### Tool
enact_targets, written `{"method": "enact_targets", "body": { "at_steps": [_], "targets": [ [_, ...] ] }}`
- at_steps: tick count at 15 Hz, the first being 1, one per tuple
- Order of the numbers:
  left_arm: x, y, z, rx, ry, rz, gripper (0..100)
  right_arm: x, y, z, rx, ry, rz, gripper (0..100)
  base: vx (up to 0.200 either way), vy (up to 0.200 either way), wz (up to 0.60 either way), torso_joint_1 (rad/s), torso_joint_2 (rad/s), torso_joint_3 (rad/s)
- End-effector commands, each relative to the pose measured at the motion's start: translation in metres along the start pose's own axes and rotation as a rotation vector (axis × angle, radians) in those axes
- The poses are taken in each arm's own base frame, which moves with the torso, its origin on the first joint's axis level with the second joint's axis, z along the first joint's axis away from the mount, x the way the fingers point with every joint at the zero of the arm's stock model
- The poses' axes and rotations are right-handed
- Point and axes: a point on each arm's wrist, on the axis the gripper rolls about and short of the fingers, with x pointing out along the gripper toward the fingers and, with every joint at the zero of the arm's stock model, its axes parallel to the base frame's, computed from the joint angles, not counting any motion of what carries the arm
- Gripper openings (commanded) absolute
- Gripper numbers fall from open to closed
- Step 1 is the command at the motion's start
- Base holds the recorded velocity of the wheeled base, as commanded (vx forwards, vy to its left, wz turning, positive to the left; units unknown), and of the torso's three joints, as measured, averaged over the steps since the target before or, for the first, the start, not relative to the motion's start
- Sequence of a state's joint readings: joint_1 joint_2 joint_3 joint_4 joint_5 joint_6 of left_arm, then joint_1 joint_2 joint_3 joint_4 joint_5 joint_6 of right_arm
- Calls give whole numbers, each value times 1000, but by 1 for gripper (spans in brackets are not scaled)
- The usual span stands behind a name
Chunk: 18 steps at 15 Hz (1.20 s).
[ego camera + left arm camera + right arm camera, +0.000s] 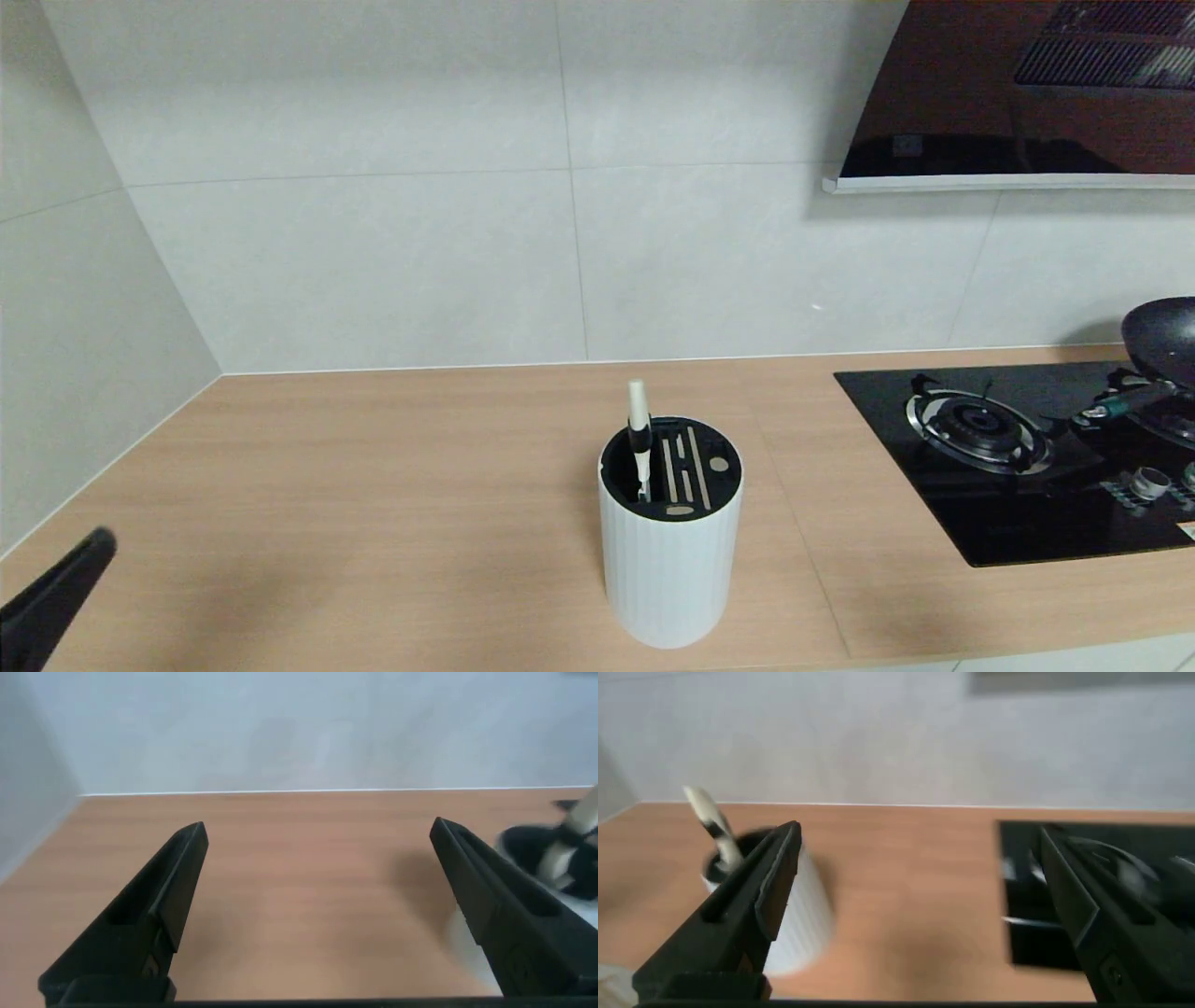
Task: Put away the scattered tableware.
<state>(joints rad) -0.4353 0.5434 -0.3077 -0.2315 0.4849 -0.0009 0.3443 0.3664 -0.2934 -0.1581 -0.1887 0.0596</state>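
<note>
Left claw [318, 831] spread wide, holding nothing, low over the wood surface [373, 485] at the robot's left. Right claw [920, 833] also wide apart, empty. White ribbed holder [670, 560] stands upright mid-surface, with one white-handled utensil [639, 420] upright in a slot on its left side. Gas hob [1018, 457] lies well to the right, with a dark pan [1162, 341] on it.

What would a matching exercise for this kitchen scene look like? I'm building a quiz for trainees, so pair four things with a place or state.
Things:
1. utensil
2. holder
3. pan
4. left gripper

Places or states:
A. at the right edge of the hob
B. open, over bare counter
C. standing upright in a slot
D. on the counter, left of the hob

Pairs: 1-C, 2-D, 3-A, 4-B.
</note>
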Motion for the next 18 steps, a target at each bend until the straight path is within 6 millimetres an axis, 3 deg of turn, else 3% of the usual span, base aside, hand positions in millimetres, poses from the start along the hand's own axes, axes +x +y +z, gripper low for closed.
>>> {"method": "enact_targets", "body": {
  "at_steps": [1,3,6,8,11,13,16,18],
  "targets": [
    [-61,24,-34,-9,-93,62,100,-49,-9,-25,25,-117,-122,100,0,0,0,0,0,0],
    [-73,28,-43,17,-84,115,100,-49,-11,-24,39,-122,-194,100,0,0,0,0,0,0],
    [-73,26,-28,52,-83,173,100,-41,-4,-13,12,-79,-222,100,0,0,0,0,0,0],
    [-76,24,-29,73,-87,228,100,-46,-1,-18,-31,-103,-273,100,0,0,0,0,0,0],
    [-76,17,-57,42,-97,360,100,-48,1,-32,-36,-116,-396,100,0,0,0,0,0,0],
    [-72,15,-74,48,-75,340,100,-51,3,-46,-64,-111,-354,100,0,0,0,0,0,0],
    [-57,13,-103,24,-46,275,100,-34,-4,-87,-71,-71,-383,100,0,0,0,0,0,0],
    [-55,12,-107,20,-48,201,100,-34,-3,-89,-71,-50,-330,100,0,0,0,0,0,0]
  ]
}}
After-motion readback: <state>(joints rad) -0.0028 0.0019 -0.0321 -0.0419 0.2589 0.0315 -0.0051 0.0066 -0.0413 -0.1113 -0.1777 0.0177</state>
